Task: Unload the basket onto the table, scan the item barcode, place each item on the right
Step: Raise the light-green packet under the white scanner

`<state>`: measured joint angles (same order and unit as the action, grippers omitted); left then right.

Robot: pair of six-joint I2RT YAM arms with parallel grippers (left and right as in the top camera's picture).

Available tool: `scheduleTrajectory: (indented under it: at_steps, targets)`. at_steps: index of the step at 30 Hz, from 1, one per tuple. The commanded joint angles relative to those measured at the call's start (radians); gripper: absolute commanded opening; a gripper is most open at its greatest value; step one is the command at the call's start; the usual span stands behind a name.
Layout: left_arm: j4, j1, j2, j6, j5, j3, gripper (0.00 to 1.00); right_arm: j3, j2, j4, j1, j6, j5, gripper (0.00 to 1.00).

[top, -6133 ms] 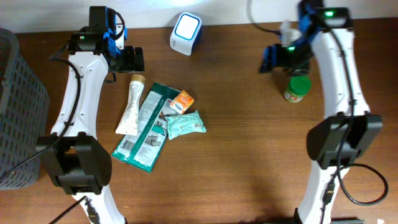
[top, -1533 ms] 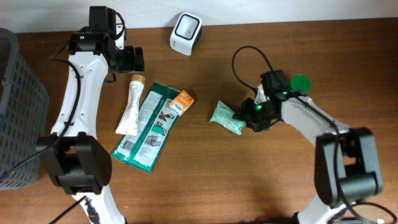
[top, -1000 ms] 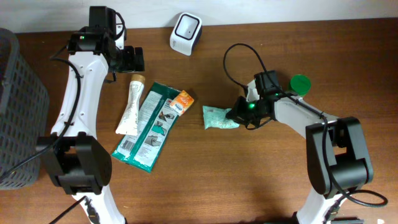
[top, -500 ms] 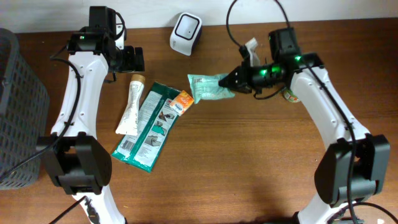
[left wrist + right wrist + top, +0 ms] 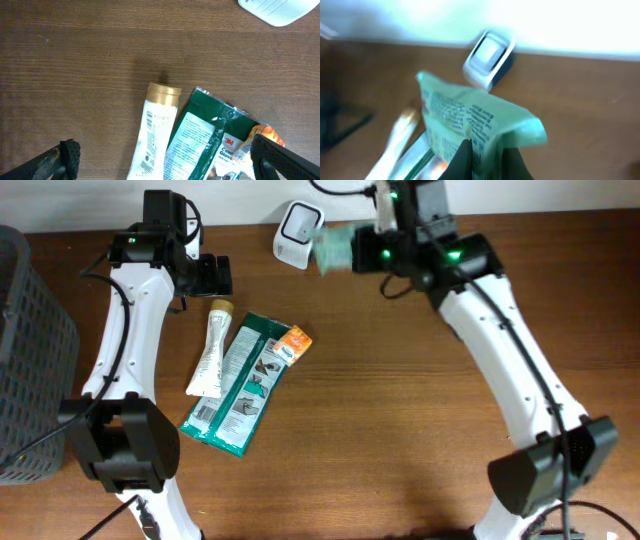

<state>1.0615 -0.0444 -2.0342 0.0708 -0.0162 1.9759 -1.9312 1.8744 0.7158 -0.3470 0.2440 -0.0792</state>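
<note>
Up at 12 o'clock on the brown wooden table [image 5: 400, 430], the right claw [image 5: 368, 252] is clamped on one end of the pale green crinkled plastic packet [image 5: 335, 248], held clear of the surface. The packet juts from the claw toward 9 o'clock, long axis roughly 9 to 3. Its free end sits just beside the small white box-shaped scanner [image 5: 298, 228], on the scanner's 3 o'clock side. Touching or apart: blurred, cannot tell.

Right wrist view: the packet rises from between the fingers [image 5: 461, 159], scanner beyond it at 12 o'clock. Print faces the camera; barcode not made out.

Left claw [image 5: 212, 275]: jaws wide apart, empty, well off at 9 o'clock. Right arm is nearer. Likely next need: turning the coded face toward the scanner window.
</note>
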Motion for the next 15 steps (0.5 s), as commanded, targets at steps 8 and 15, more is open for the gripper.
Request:
scheduleTrajectory:
  at_steps: [8, 15]
  targets:
    - [-0.001, 0.004, 0.028, -0.012, -0.007, 0.019, 0.99, -0.016, 0.339, -0.791, -0.064, -0.680, 0.376, 0.04]
    - [-0.001, 0.004, 0.028, -0.012, -0.007, 0.019, 0.99, -0.016, 0.506, -1.125, -0.098, -1.111, 0.376, 0.04]
